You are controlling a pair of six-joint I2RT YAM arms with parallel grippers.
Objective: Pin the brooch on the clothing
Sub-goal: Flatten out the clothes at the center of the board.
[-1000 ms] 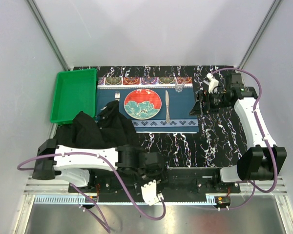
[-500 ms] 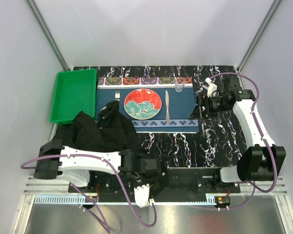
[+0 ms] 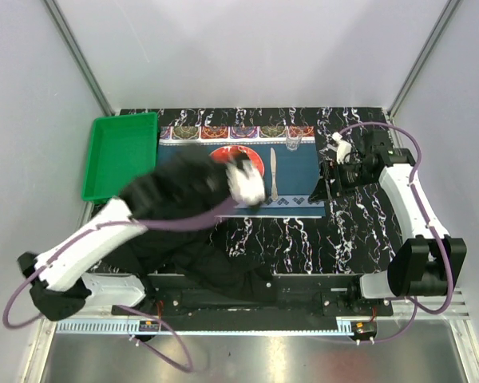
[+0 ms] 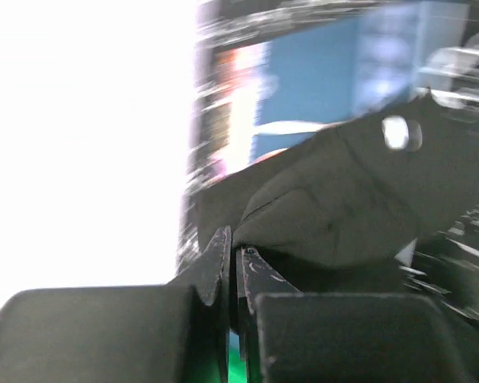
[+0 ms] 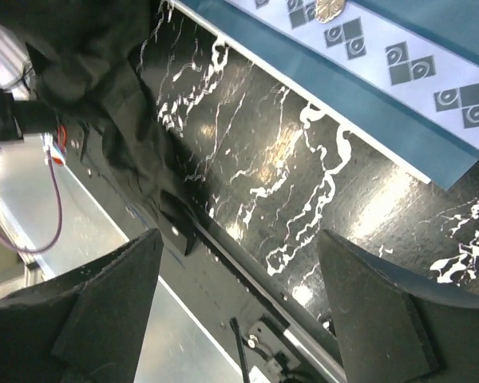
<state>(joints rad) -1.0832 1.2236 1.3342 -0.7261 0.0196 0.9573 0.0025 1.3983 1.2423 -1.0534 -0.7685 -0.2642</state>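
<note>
Over the mat (image 3: pixel 299 171), our left pincer (image 4: pixel 233 247) clamps the shirt (image 3: pixel 199 251), drawn out near-to-far; our right pincer (image 5: pixel 239 303) gapes, empty.

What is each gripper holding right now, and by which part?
Left gripper is shut, apparently pinching a fold of the black shirt; blur leaves it unsure. Right gripper is open, holding nothing.

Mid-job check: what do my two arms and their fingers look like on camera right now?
Both arms have white links, the left arm and right arm alike, joined by bulky black joints. A purple cable loops along each. The right fingers are broad, dark grey wedges with a grainy surface; the left fingers look dark and taper to thin tips.
</note>
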